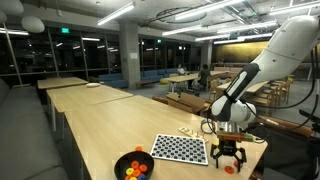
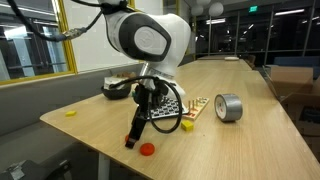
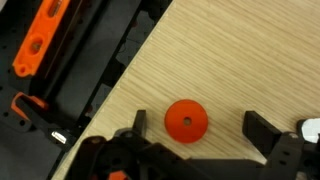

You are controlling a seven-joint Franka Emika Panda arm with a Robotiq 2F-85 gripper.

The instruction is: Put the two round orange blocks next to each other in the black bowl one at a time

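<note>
Between the released jaws, spread wide and gripping nothing: one round orange block (image 3: 186, 120), flat on the worktop (image 3: 240, 50), touching neither side. Well away from the jaws, beyond the checkerboard (image 1: 179, 149): the black bowl (image 1: 118, 163). Orange and yellow bits inside, too small to sort; cannot tell whether another orange block among them.

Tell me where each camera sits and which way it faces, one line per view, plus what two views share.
Exterior view: raised beside the table, facing along it; black bowl, checkerboard and arm show.
Exterior view: low near the table's corner, close on the arm and gripper by a round orange block.
Wrist view: looks straight down at that block between the open fingers.
Shared: arm and table in both exterior views.
</note>
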